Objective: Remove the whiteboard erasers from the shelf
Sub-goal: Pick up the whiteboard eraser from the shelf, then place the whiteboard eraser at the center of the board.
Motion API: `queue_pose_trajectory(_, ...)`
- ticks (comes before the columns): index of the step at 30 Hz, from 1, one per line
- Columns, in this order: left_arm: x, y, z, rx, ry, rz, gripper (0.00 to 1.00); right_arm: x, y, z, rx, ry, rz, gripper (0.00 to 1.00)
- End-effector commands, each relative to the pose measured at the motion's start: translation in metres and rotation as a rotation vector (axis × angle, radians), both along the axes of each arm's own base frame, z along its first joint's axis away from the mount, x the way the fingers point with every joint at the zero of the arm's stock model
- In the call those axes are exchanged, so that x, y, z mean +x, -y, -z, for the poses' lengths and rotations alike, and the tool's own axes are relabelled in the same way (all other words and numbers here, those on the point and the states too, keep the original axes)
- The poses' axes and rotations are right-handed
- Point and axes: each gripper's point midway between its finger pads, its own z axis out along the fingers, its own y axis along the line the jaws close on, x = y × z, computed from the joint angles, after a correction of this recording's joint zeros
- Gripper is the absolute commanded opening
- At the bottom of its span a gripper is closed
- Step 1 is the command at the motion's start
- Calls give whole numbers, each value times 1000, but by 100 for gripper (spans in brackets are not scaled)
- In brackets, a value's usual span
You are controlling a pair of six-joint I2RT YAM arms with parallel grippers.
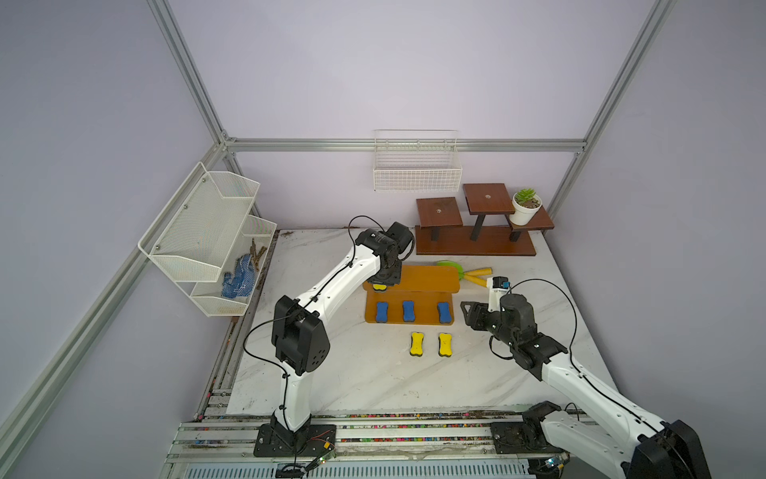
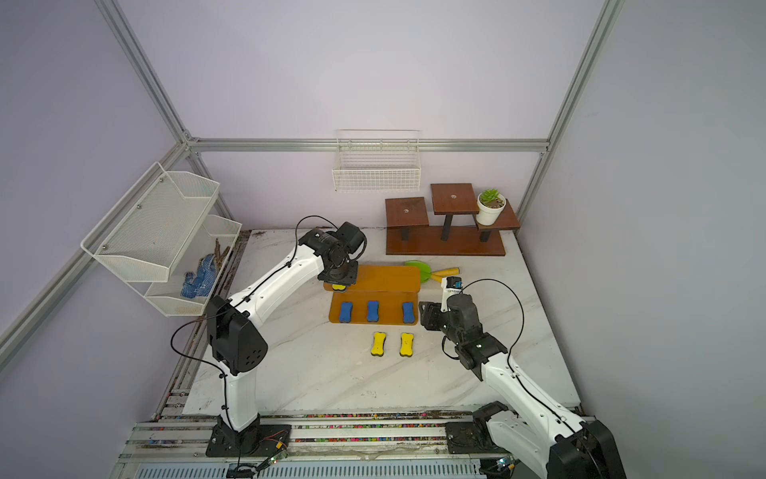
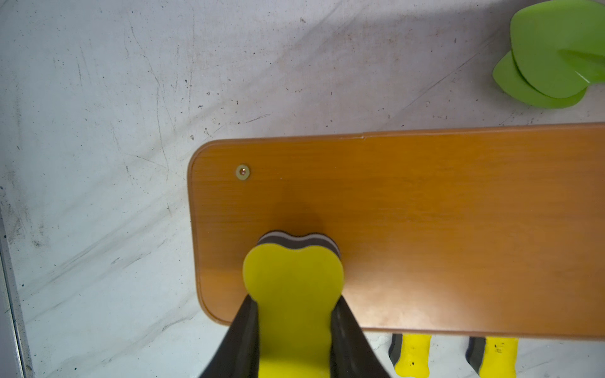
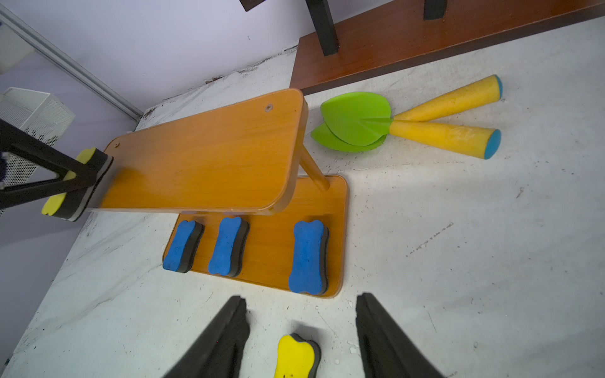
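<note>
While the yellow-topped bone-shaped eraser [image 3: 293, 281] is clamped at its waist by the left gripper [image 3: 294, 327] on the orange-brown wooden shelf's [image 3: 425, 212] upper step, its long axis is run between the fingers. The right gripper [image 4: 301, 330] is held partly open, empty, near three blue-topped erasers [image 4: 226, 247] on the lower step.

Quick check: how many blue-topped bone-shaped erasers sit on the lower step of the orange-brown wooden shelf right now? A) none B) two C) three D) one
C: three blue-topped bone-shaped erasers lie side by side on the lower step of the orange-brown wooden shelf, seen in the right wrist view and in both top views.
</note>
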Motion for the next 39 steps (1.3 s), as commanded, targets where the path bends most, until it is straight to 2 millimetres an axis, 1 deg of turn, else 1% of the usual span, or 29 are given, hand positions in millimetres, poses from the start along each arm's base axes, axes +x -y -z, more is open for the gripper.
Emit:
queue_pose_trajectory(1,-18,-4,-39,-81,63,-31,19,1,1,-10,-4,32,4,58)
queue_pose_trajectory(4,-41,-2,-39,-91,64,-34,19,0,1,-11,-1,34,3,58)
queue_pose_trajectory(8,-80,5,-25,-97,61,-30,18,-7,-3,-11,34,33,-12,58)
queue_pose_trajectory(12,-115,9,2,-141,50,-35,18,-21,-9,2,26,21,-25,57)
queue_pose_trajectory(15,-132,14,21,-183,57,-33,18,-33,-14,13,11,16,-42,57)
queue_pose_trajectory(18,-144,15,43,-198,48,-36,18,-42,-17,19,-8,22,-51,58)
queue_pose_trajectory(20,-147,15,56,-207,47,-35,18,-45,-18,23,-21,20,-51,57)
queue_pose_trajectory(22,-144,18,67,-203,60,-20,19,-46,-17,26,-23,23,-47,57)
queue_pose_trajectory(24,-139,21,76,-189,77,-4,18,-47,-17,30,-25,24,-47,58)
queue_pose_trajectory(25,-136,22,81,-177,82,1,18,-45,-18,28,-15,42,-47,58)
queue_pose_trajectory(31,-123,32,112,-130,82,16,19,-43,-23,34,-5,41,-59,58)
queue_pose_trajectory(36,-118,37,130,-94,64,17,20,-43,-24,35,-7,41,-66,58)
queue_pose_trajectory(39,-116,36,139,-79,59,19,22,-44,-24,36,-8,47,-66,58)
